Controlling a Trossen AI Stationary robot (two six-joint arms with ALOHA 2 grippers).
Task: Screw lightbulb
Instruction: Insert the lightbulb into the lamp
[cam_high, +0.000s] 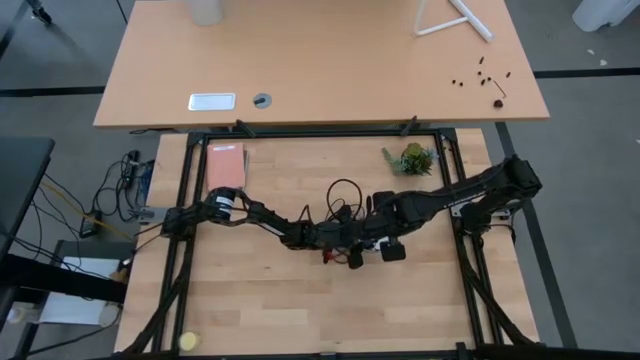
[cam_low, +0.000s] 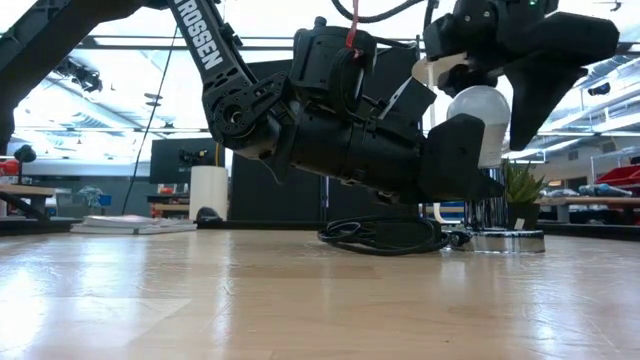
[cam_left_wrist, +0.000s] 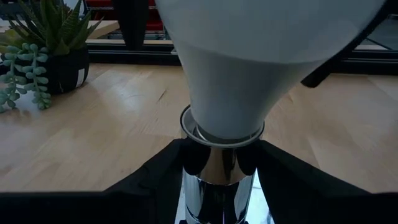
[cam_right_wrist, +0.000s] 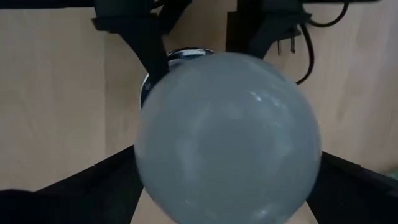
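the lightbulb (cam_left_wrist: 227, 81) is plain matte white, no markings – greyer and duller from straight above in the right wrist view. just under it, between the black fingers (cam_left_wrist: 155, 177) of the left gripper (cam_left_wrist: 217, 180), the socket (cam_left_wrist: 216, 180) is mirror-bright silver. the right gripper (cam_low: 525, 85) over the bulb is black too. the table (cam_high: 300, 310) is pale blond wood in plank stripes. past the left gripper stands a small plant (cam_left_wrist: 37, 56) – green spiky leaves, bluish-green beaded strands, dark pot. the cord (cam_low: 385, 235) beside the socket is black.

Both hands meet mid-table, right hand (cam_right_wrist: 227, 186) spread wide.
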